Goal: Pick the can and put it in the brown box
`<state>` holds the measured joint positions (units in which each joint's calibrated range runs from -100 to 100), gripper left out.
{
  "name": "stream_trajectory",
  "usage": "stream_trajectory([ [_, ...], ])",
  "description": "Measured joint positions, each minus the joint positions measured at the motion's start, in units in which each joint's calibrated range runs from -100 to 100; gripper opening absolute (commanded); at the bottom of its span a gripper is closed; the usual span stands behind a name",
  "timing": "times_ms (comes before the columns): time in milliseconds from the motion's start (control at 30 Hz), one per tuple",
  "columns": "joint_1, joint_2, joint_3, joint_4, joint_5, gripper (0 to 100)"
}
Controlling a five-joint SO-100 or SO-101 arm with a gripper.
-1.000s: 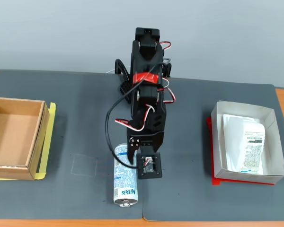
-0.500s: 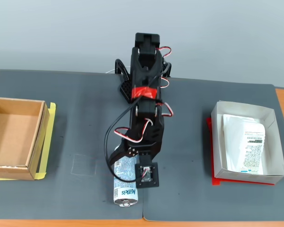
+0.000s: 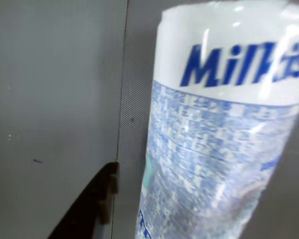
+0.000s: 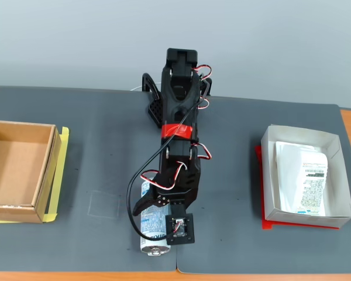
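The can (image 4: 151, 229) lies on its side on the grey mat near the front edge, with a silver end (image 4: 155, 250) facing the front. It fills the right of the wrist view (image 3: 214, 149), where the blue "Milkis" lettering shows. My gripper (image 4: 154, 212) is lowered over the can and straddles it. One black finger (image 3: 97, 209) sits left of the can with a thin gap of mat between them. The other finger is hidden behind the can. The brown box (image 4: 47, 170) stands empty at the far left of the fixed view, well away from the gripper.
A white paper box (image 4: 268, 181) with a printed packet stands on a red sheet at the right. Yellow tape (image 4: 57, 187) lies under the brown box. A mat seam (image 3: 122, 124) runs beside the can. The table's front edge is just below the can.
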<state>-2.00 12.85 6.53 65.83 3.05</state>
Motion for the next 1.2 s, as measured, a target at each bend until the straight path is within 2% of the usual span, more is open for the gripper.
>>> stream_trajectory([
  [1033,1.6,7.8,-0.1,-4.1,0.0,41],
  [1200,1.6,7.8,-0.1,-4.1,0.0,30],
])
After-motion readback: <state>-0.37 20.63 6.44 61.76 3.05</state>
